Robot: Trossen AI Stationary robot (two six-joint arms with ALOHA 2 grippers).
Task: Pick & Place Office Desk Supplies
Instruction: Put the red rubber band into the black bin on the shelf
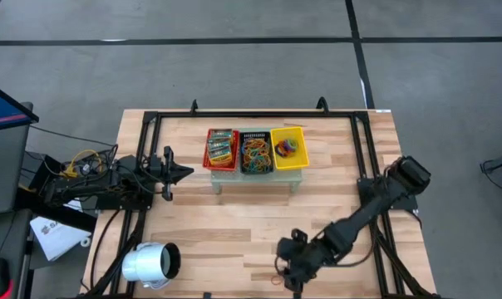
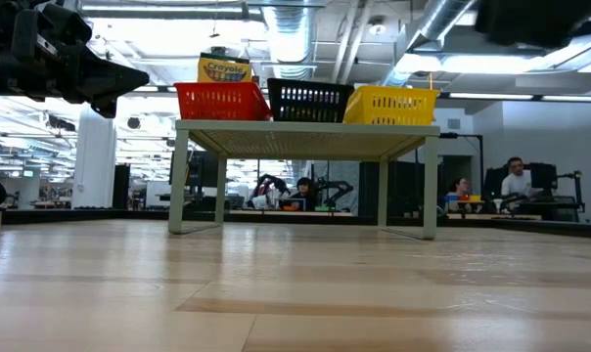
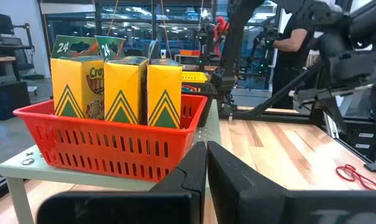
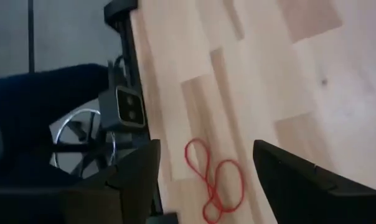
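A red rubber-band loop [image 4: 214,180] lies flat on the wooden table near its front edge [image 1: 277,278]; the left wrist view shows the same red loop [image 3: 356,175]. My right gripper [image 4: 206,147] hangs slanted over it, open, one finger on either side of the loop and clear of it [image 1: 290,272]. My left gripper [image 1: 184,173] waits shut and level at the table's left, pointing at the baskets [image 3: 206,167]. Yellow-green crayon packets [image 3: 119,90] stand in the red basket [image 1: 221,149]. Rubber bands fill the black basket [image 1: 256,154], and some lie in the yellow basket [image 1: 288,148].
The three baskets stand in a row on a small pale stand [image 2: 305,137] at the table's far middle. A white cylinder [image 1: 151,264] lies at the front left corner. A black frame [image 1: 361,149] runs along the table's edges. People sit in the room behind.
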